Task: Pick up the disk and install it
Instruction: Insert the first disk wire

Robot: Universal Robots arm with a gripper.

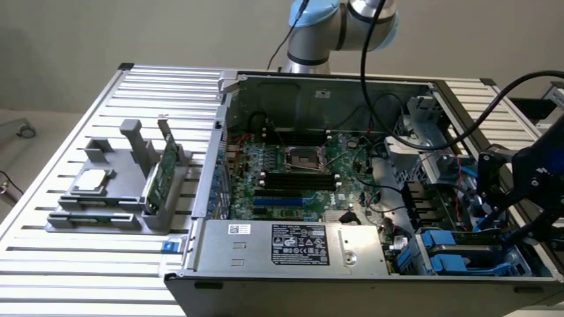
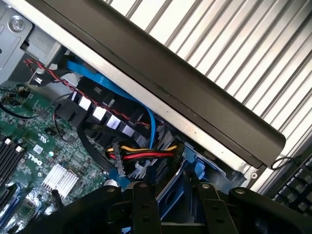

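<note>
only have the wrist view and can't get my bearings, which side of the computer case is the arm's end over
Observer: The gripper hangs over the open case on the exterior view's right, above the blue drive carriers.
Operator: anything lying outside the case
Observer: Yes. A grey tray sits on the slatted table, off the case's side at the exterior view's left. It holds a small silver chip and a green card standing on edge.
Operator: what's along the near edge of the case
Observer: A grey power supply with a printed label on top.
</note>
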